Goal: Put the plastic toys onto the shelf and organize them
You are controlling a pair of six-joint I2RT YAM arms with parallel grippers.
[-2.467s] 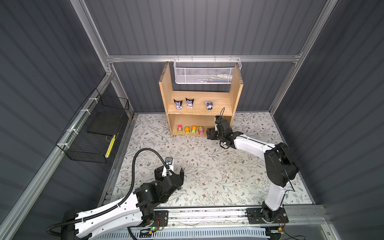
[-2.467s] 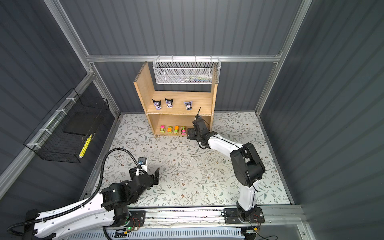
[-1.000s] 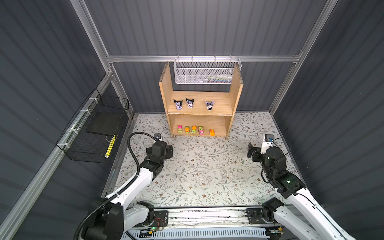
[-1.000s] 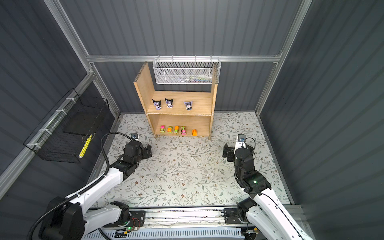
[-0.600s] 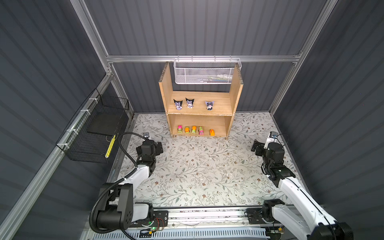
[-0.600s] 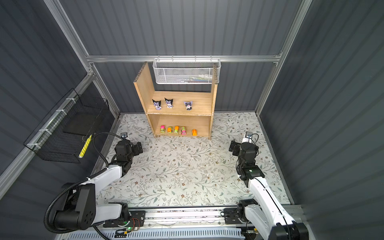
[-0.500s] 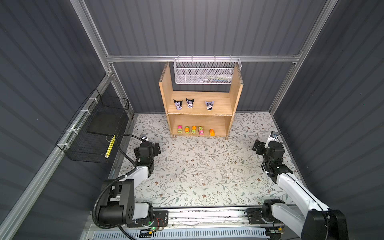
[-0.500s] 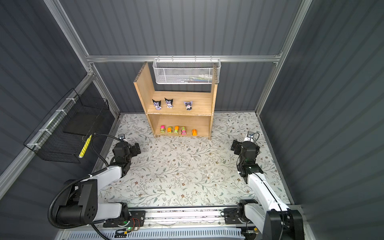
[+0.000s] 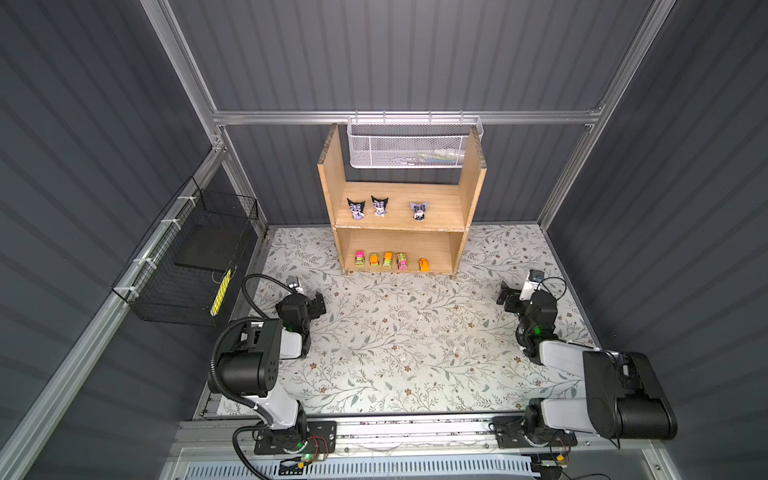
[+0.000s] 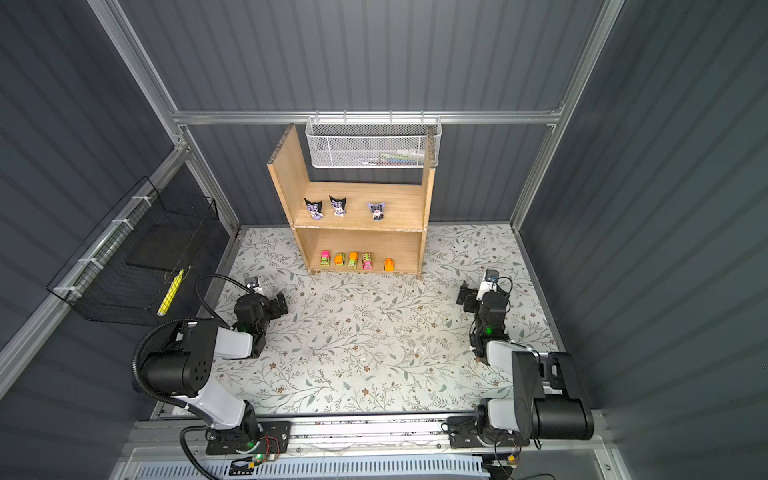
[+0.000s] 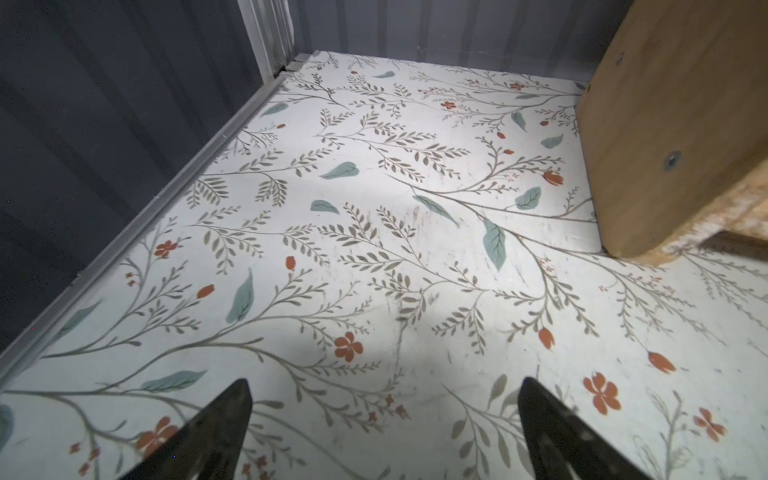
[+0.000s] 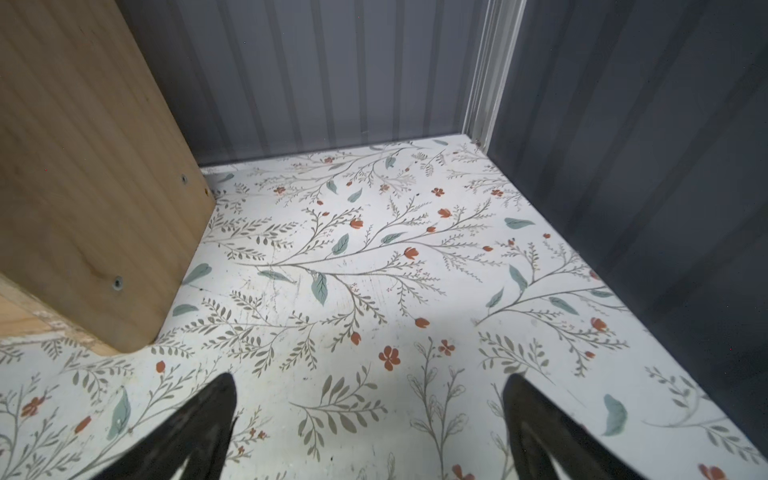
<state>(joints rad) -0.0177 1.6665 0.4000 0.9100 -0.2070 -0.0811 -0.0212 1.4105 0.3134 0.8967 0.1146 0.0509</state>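
Got the left gripper [image 9: 318,302] sitting low over the floral surface [image 9: 399,345], jaws spread wide with nothing between them, and same deal with the right gripper [image 9: 506,300], wide and empty, well apart from its twin. Found the shelf [image 9: 440,210] out ahead of both, roughly between the two and further back, close to neither. Counted three purple-and-black figurines [image 9: 379,206] upright on the upper tier, two close together toward the left gripper's side and one apart, nearer the right gripper's side. Spotted five toy cars [image 9: 387,260] lined up on the lower tier, four bunched toward the left gripper's side and the orange car [image 9: 423,264] a bit off on its own toward the right gripper's. From the left wrist, only the shelf's outer side panel [image 11: 665,124] and bare floral print past the fingertips [image 11: 232,415], and pretty much the same from the right wrist. Also a white mesh basket [image 9: 411,145] hanging on the back rail above the upper tier, and a black wire basket [image 9: 187,266] out past the left gripper's outer side
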